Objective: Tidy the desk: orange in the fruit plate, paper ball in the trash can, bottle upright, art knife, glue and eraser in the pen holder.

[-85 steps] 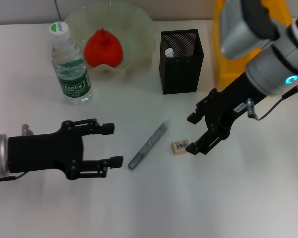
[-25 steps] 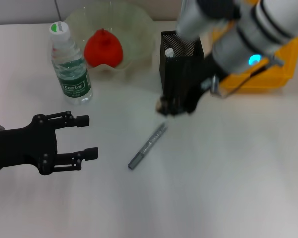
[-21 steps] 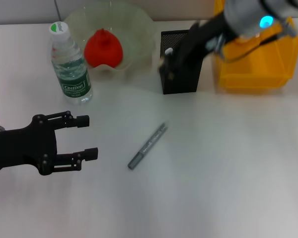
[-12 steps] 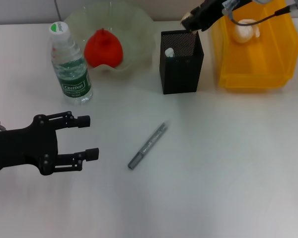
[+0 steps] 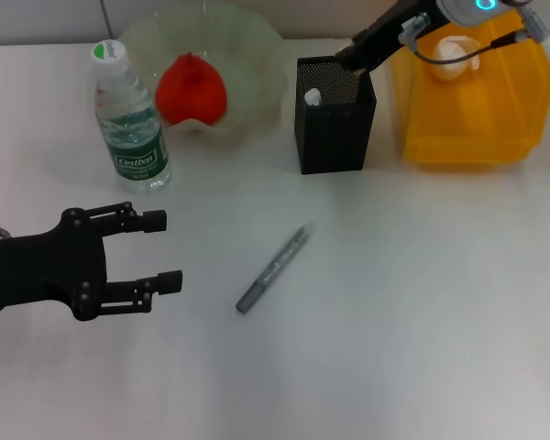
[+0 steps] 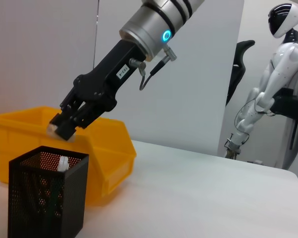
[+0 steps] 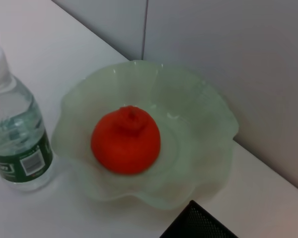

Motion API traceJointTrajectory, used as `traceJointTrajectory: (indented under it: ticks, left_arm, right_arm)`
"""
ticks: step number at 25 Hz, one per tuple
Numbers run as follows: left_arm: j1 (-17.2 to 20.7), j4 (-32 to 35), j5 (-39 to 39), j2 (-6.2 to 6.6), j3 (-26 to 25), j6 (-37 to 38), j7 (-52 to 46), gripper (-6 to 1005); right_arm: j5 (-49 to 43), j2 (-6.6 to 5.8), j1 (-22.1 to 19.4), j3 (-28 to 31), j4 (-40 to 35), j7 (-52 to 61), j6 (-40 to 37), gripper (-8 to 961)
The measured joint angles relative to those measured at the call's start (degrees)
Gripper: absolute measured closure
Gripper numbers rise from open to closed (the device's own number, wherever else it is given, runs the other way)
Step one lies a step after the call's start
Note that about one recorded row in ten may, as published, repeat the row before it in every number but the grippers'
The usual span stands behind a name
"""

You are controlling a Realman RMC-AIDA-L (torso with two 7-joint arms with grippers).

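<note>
Right gripper (image 6: 59,130): we hold it over the pen holder (image 5: 335,115), fingers pinching the eraser (image 6: 53,128) for dropping in.
Left gripper (image 5: 160,249): idle, fingers spread (near the art knife (image 5: 273,269), presumably next).

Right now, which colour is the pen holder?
Black mesh pen holder; the head view shows it best.

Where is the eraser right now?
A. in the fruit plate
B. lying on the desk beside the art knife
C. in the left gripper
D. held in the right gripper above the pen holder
D: the right gripper pinches the eraser just over the pen holder.
</note>
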Motion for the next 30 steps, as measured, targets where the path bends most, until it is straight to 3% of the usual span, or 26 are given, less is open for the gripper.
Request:
traceJointTrajectory:
  ticks: [10,15,23,30]
  left_arm:
    - [-0.3,0.0,-0.1,0.00,0.0,-0.2,0.1,248]
    - [-0.3,0.0,-0.1,0.00,0.0,-0.2,0.1,250]
    - [-0.4,0.0,0.1,0.00,0.0,-0.1,0.2,254]
    - [-0.5,0.0,0.3,-0.08,0.2,0.1,0.2,257]
  right_arm:
    - [0.5,0.09,0.2,0.2,1.2,-0.3,2.1,563]
    - [7.8,0.03,-0.6,1.5,-3.0,0.8,-1.3,321]
    - [16.7,-0.08,1.1,5.0,-5.9,4.0,-15.6,285]
    - [16.5,-0.12,5.6,4.9,4.1,5.5,-19.7,286]
